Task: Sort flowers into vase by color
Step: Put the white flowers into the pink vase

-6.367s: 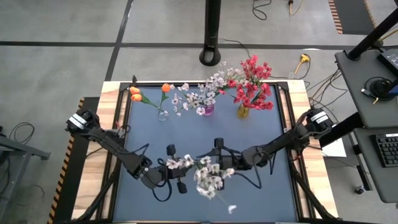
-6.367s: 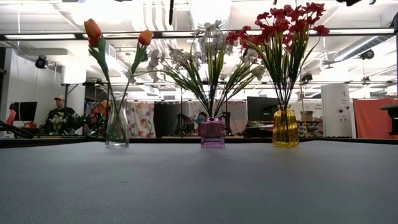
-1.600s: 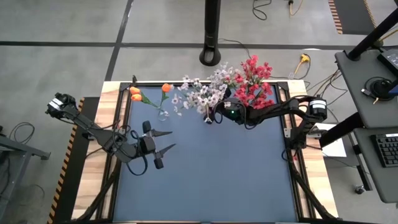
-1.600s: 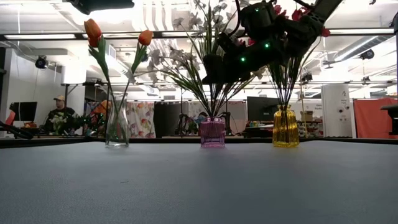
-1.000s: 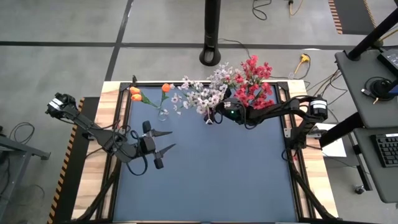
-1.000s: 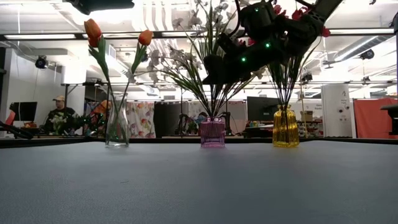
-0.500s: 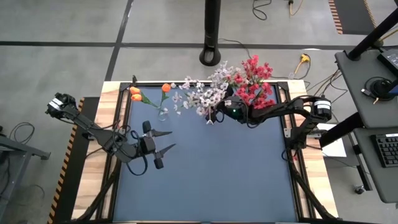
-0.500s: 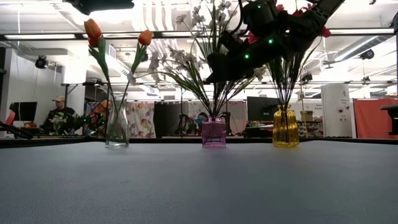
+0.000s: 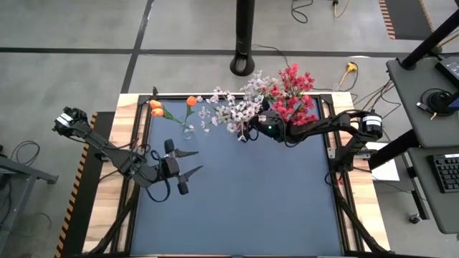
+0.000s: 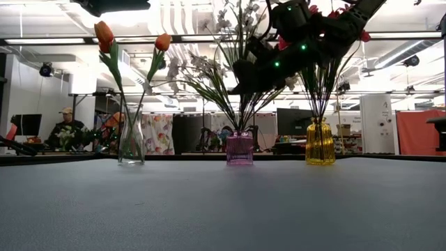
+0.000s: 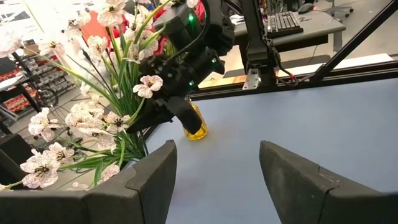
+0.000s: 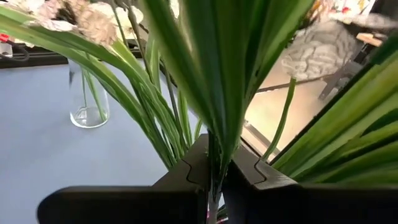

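White blossom sprays stand in the pink vase at the table's far middle. My right gripper is shut on green stems just above that vase and shows in the high view. Red flowers stand in the yellow vase to the right of the pink vase. Orange buds stand in the clear vase to the left of it. My left gripper hovers open over the table's left middle with nothing between its fingers. My right gripper pinches a thin green stem of a white spray between its two fingers, low on the stem, among long leaves. The fingers come about level from the table's right. The spray stands upright, and its stems run down to the pink vase's mouth.
The three vases stand in a row along the far edge. The dark mat lies bare toward the near side. A black post stands beyond the far edge, and a person sits far back in the room.
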Controlling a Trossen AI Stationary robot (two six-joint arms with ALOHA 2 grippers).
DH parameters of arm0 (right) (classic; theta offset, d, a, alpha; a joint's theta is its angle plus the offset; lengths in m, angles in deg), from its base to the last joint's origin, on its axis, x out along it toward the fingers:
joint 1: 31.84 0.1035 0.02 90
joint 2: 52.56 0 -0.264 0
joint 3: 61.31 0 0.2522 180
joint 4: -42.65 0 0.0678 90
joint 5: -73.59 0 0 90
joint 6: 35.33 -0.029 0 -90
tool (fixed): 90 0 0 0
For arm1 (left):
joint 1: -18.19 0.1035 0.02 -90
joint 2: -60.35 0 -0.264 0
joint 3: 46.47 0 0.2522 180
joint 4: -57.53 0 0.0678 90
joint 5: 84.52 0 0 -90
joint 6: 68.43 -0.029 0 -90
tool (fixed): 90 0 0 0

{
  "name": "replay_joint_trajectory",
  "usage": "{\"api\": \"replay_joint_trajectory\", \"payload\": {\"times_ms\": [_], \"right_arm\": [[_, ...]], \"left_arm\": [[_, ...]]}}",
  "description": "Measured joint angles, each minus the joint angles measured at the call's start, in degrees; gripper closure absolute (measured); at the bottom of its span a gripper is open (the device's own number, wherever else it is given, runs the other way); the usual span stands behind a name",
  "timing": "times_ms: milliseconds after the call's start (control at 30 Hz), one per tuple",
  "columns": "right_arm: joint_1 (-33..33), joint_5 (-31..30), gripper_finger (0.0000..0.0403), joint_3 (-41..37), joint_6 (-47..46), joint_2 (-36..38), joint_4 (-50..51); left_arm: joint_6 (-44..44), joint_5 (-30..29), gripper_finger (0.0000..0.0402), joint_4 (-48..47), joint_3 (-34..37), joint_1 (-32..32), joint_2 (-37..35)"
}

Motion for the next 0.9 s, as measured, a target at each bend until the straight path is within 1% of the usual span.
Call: {"api": "replay_joint_trajectory", "payload": {"times_ms": [600, 900], "right_arm": [[-0.5, 0.7, 0.0385, 0.1, -0.1, -0.7, 1.1], [-0.7, 1.5, 0.0385, 0.1, -0.5, -4.4, 1.1]], "left_arm": [[0.0, 0.0, 0.019, 0.0, 0.0, 0.0, 0.0], [0.0, 0.0, 0.019, 0.0, 0.0, 0.0, 0.0]]}}
